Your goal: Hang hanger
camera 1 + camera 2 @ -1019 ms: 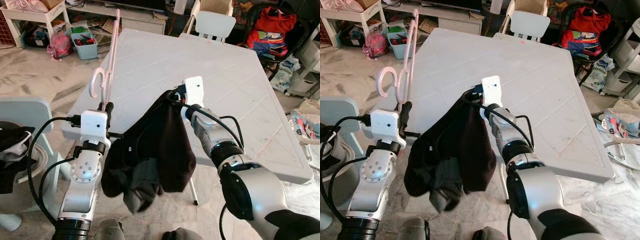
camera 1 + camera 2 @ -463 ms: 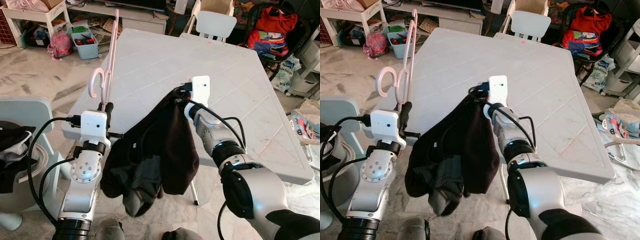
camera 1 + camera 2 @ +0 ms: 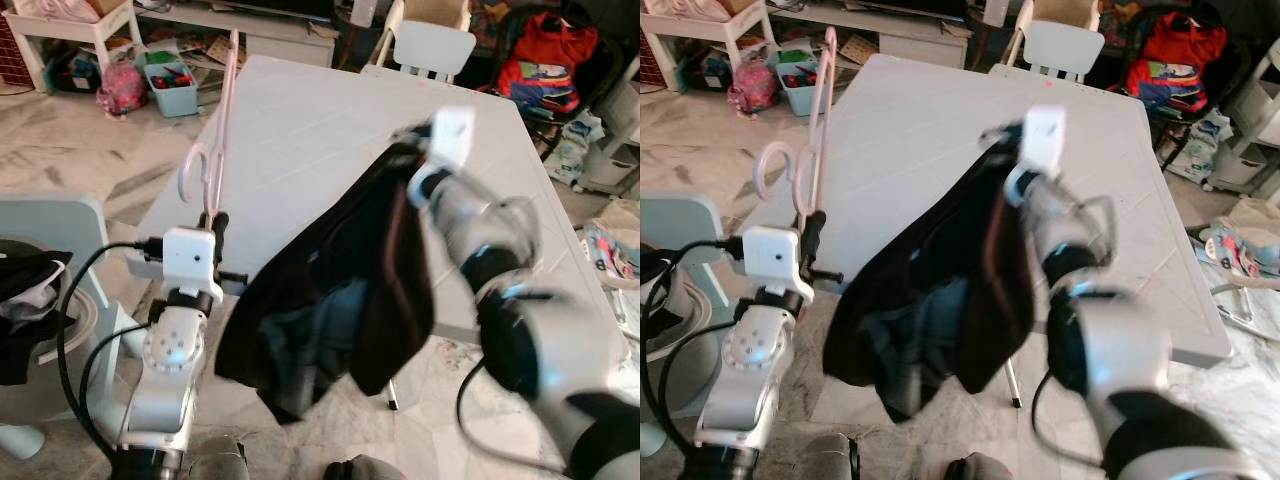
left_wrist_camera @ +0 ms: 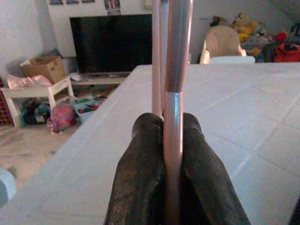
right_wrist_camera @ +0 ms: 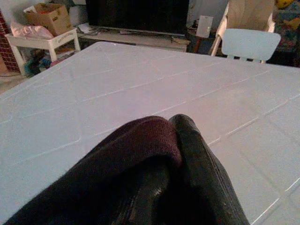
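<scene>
over white table (image 3: 300, 120) | left claw (image 3: 213, 222) grasping pink hanger (image 3: 222, 110) | right claw (image 3: 405, 150) clenched on dark garment (image 3: 330, 300)

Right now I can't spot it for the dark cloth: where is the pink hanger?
The pink hanger stands upright in the left gripper, on the robot's left, at the white table's near-left edge, beside the dark garment.

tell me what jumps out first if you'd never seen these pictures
A big dark garment hangs in mid-air in front of the white table, pinched at its top edge by the right gripper, whose arm is blurred. To the robot's left, the left gripper holds a pink hanger upright by its lower end, the hook curling out to the side. Behind the table is a cluttered room with a white chair.
</scene>
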